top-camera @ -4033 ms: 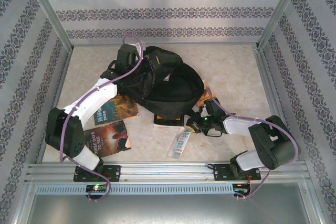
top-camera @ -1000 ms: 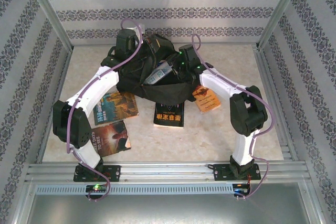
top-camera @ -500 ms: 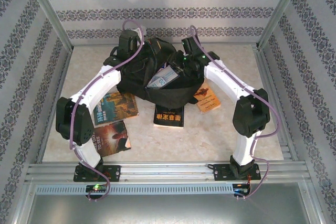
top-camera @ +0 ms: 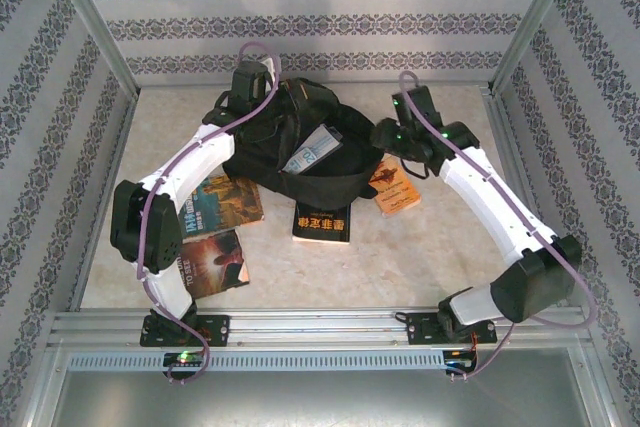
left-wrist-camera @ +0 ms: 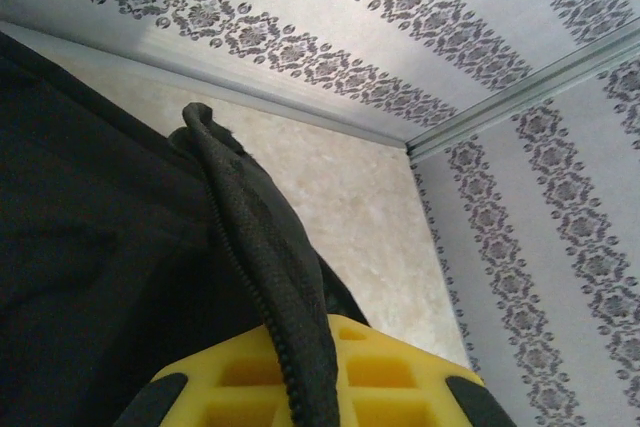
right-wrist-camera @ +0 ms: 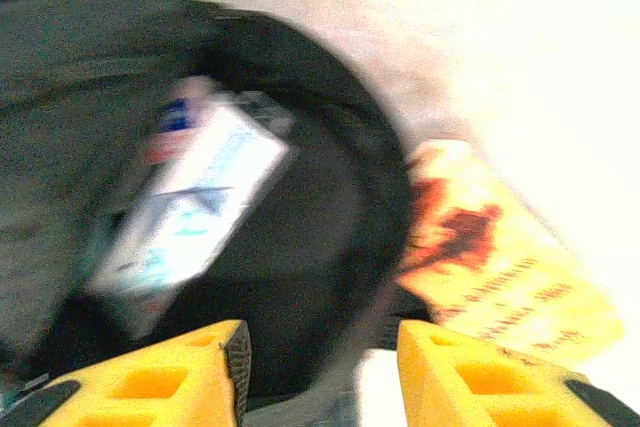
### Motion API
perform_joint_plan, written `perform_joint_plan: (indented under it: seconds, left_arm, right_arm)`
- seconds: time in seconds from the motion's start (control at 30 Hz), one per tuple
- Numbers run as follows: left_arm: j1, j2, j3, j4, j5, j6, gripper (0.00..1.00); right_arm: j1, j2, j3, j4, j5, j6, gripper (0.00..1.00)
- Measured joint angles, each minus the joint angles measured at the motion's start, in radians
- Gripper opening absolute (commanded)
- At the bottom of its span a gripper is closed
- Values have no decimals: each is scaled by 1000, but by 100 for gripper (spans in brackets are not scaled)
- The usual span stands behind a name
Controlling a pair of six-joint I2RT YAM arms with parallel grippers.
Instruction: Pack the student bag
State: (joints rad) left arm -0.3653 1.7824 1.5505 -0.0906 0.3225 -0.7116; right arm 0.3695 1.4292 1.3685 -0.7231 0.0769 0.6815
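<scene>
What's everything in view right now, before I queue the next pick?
student bag: 1, black, far centre of table, mouth open
box: 1, white and blue, inside the bag's mouth
teal book: 1, teal, at bag's near-left
brown book: 1, dark brown, near-left of table
black book: 1, black, at bag's near edge
orange book: 1, orange, at bag's right
table: 1, beige marbled
walls: patterned grey, around table
left arm: white and black, jaws shut on the bag's zip edge
right arm: white and black, jaws open, empty, right of bag
</scene>
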Motion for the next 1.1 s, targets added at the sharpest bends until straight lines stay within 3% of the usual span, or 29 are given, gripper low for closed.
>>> perform_joint_plan:
  seconds: [0.2,0.37,0.5,0.63,0.83,1.1]
  left_arm:
    - [7,0,2,-58,-51,82,1]
    - [14,8,11,-79,-68,119,1]
    - [23,27,37,-107,-81,160,1]
    - [54,31,47,-135,-98,185,1]
    - [66,31,47,-146,-100,191,1]
    - [66,42,78,-165,-115,201,3]
  right_arm:
    - [-173,101,-97,24,-71,5,30]
    - [-198,305,-44,39,-183,-37,10]
    - [-197,459,21,34,-251,-53,10]
    - [-197,540,62,5,-239,-62,10]
    - [-192,533,11,2,-204,-80,8]
    - [-129,382,-192,40,-126,-86,10]
